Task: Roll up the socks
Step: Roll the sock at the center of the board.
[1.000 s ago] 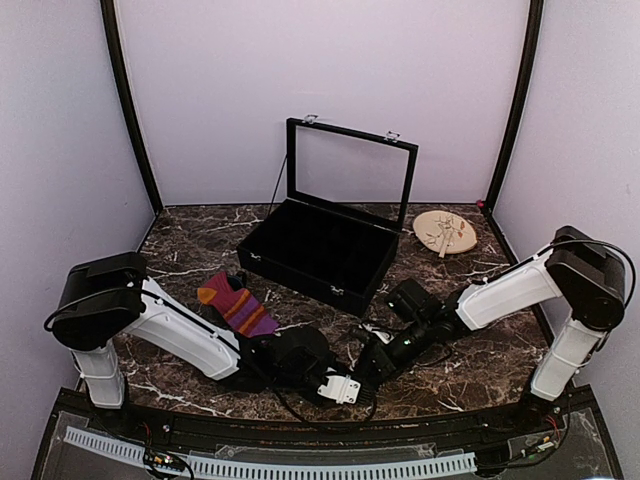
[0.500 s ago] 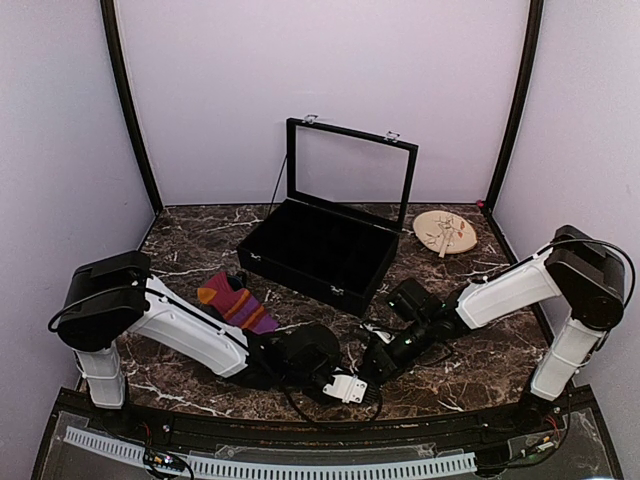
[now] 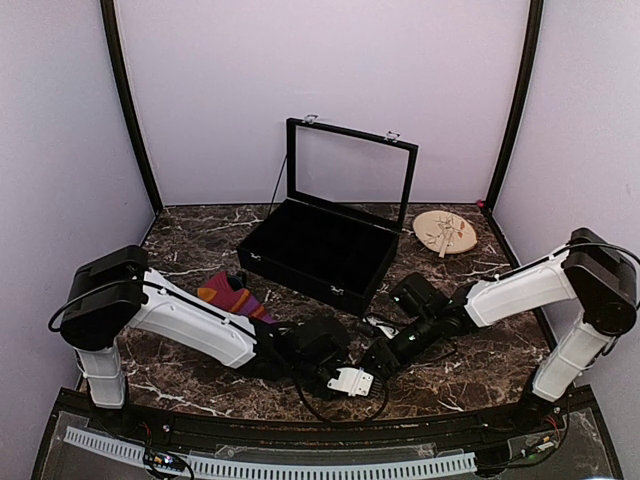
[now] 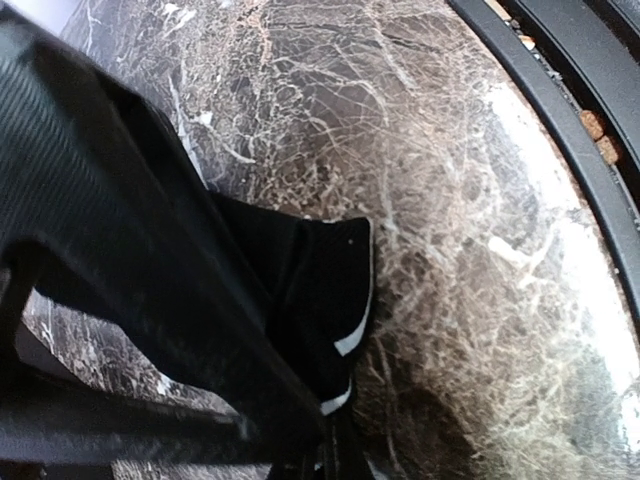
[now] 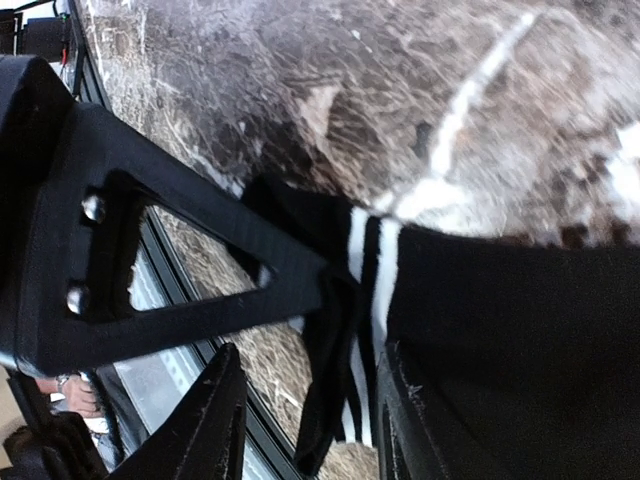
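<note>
Top external view: both arms meet on the dark veined marble table point(image 3: 470, 372), just in front of the open black glass-lidded case point(image 3: 300, 275). Left gripper point(image 3: 366, 372) clamped tight on the cuff of the black sock with thin white stripes point(image 4: 320, 280), which lies on the marble. Right gripper point(image 3: 380, 360) fingers point(image 5: 215, 420) parted, one either side of that cuff. Purple, orange and red striped sock point(image 3: 228, 292) lies left of the case's front, partly behind the left arm

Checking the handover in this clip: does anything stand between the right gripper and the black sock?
Nothing visible does. The right gripper stands open, its jaws straddling the white-striped cuff of the black sock. The left gripper is shut on that same cuff right beside them, not in between.
</note>
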Available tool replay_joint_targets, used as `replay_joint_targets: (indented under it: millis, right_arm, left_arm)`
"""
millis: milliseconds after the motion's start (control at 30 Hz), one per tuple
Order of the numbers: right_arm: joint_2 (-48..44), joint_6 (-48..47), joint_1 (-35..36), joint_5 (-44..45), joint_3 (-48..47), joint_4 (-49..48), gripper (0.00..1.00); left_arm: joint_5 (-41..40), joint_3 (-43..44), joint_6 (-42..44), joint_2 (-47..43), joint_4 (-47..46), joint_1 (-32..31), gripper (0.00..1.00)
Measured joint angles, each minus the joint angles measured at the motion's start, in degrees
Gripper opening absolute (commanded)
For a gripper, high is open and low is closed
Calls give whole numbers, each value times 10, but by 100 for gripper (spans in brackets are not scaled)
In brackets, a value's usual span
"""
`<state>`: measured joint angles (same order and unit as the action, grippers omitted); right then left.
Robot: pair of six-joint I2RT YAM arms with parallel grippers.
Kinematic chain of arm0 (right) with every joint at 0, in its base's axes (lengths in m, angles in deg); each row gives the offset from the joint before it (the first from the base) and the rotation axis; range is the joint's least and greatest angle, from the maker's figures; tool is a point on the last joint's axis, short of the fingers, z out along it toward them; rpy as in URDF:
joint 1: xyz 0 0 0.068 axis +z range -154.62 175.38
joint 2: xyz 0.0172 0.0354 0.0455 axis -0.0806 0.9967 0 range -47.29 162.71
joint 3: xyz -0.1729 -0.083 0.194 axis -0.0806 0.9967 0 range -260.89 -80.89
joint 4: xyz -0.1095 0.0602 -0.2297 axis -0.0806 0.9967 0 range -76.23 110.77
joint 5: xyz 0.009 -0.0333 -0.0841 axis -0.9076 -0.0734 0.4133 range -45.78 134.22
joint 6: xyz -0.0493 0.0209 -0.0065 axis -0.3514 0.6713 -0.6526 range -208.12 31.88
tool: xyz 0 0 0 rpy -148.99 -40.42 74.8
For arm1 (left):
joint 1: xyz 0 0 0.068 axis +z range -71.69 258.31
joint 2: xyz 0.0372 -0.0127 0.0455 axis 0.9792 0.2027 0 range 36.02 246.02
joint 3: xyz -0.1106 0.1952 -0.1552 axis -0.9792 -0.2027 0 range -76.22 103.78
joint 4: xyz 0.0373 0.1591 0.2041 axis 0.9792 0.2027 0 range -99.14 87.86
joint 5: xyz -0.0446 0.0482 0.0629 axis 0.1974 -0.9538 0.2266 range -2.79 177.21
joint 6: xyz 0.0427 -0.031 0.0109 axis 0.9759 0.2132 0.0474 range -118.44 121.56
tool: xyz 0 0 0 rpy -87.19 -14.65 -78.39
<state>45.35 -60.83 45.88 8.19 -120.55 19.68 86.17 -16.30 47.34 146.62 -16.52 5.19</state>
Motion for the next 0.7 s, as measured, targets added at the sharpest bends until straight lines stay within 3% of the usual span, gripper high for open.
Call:
replay_joint_targets:
  millis: [367, 700]
  right_arm:
    - [-86, 7, -10, 60, 45, 3, 47]
    - [-187, 23, -11, 160, 97, 9, 49]
  left_arm:
    - [56, 57, -44, 0, 118, 17, 0]
    - [140, 164, -88, 41, 245, 44, 0]
